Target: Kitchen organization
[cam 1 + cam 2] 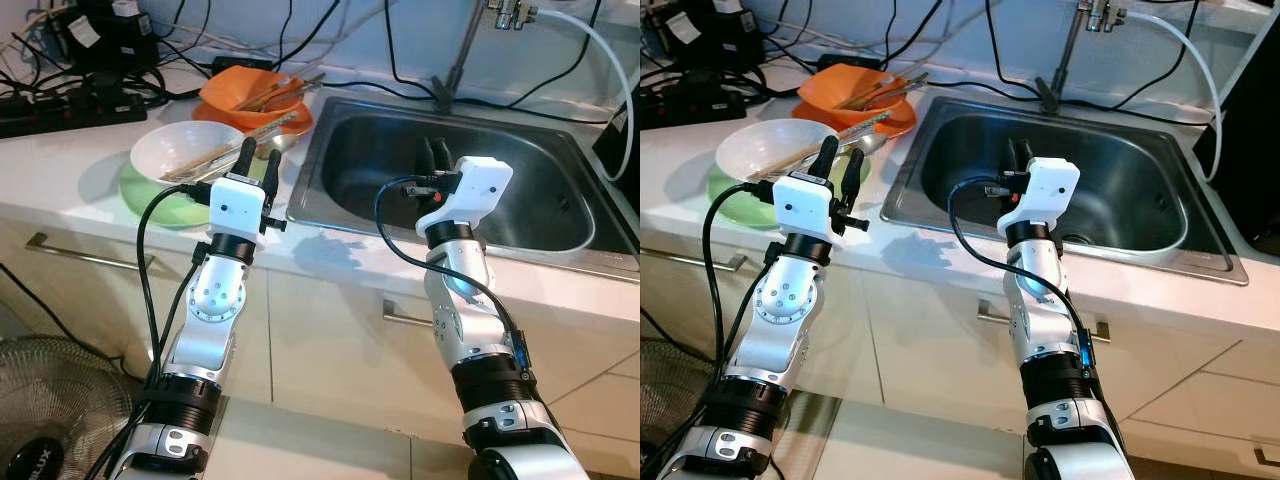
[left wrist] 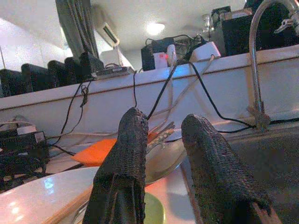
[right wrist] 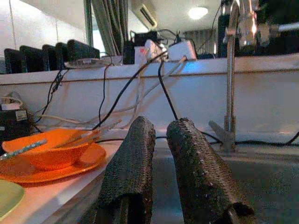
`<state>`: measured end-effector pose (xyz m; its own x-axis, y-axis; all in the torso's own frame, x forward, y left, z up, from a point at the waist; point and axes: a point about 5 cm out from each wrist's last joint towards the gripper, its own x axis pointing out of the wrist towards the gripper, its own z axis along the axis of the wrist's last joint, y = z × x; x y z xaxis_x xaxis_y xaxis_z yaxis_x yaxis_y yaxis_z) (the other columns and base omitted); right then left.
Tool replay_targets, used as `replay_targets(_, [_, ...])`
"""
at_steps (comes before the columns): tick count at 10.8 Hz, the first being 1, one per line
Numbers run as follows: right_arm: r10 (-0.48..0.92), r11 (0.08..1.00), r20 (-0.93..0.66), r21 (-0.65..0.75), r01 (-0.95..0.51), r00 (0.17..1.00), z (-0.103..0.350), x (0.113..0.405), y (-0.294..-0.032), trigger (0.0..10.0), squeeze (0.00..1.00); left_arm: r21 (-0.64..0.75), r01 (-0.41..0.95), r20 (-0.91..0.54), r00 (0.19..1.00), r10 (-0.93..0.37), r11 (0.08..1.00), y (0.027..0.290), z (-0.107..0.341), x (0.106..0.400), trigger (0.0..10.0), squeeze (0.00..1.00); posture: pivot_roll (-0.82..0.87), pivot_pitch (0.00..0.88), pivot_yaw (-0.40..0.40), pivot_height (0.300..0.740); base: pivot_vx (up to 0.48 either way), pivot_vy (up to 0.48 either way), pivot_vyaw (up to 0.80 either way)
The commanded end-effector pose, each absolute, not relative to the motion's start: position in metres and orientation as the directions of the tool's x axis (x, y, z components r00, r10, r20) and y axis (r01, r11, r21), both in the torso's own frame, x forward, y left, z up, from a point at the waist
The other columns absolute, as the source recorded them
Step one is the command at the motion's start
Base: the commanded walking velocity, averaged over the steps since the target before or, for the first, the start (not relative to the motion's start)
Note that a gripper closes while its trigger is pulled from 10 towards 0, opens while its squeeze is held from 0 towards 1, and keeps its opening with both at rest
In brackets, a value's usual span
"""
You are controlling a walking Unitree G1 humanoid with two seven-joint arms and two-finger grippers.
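On the white surface (image 1: pixel 70 170), at 10 o'clock from the sink (image 1: pixel 480 190), you see the dishes: a white bowl (image 1: pixel 180 148) resting on a green plate (image 1: pixel 160 205), with chopsticks (image 1: pixel 235 145) lying across the bowl rim. At 1 o'clock from the white bowl sits an orange bowl (image 1: pixel 245 92) on an orange plate (image 1: pixel 290 120), holding more utensils.

Your left pincer (image 1: pixel 258 158) hovers just at the white bowl's 4 o'clock edge, fingers spread with a clear gap, holding nothing. Your right pincer (image 1: pixel 432 155) hangs over the sink basin, at 3 o'clock from the left one; its fingers stand narrowly apart and grip nothing.

At 12 o'clock of the sink rises the faucet (image 1: pixel 460 50). Black cables (image 1: pixel 120 70) and a power strip (image 1: pixel 60 110) crowd the surface's far left corner. A floor fan (image 1: pixel 50 420) stands at 7 o'clock, beside the left arm.
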<state>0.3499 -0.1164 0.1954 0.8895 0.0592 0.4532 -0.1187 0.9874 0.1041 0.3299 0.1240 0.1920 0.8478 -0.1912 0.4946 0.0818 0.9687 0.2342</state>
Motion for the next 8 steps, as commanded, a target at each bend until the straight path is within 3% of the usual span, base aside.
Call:
replay_targets(1, [0.052, 0.99, 0.458, 0.096, -0.108, 0.887, 0.1942, 0.3501, -0.12, 10.0, 0.0, 0.234, 0.084, 0.532, 0.823, -0.2, 0.969, 0.1193, 0.2005, 0.3281, 10.0, 0.0, 0.22, 0.009, -0.062, 0.74, 0.274, 0.0, 0.0])
replay_targets(8, [0.053, 0.99, 0.456, 0.092, -0.106, 0.888, 0.1905, 0.3498, -0.1189, 10.0, 0.0, 0.249, 0.073, 0.547, 0.812, -0.202, 0.966, 0.1212, 0.2051, 0.3255, 10.0, 0.0, 0.22, 0.013, -0.062, 0.74, 0.385, 0.0, 0.0])
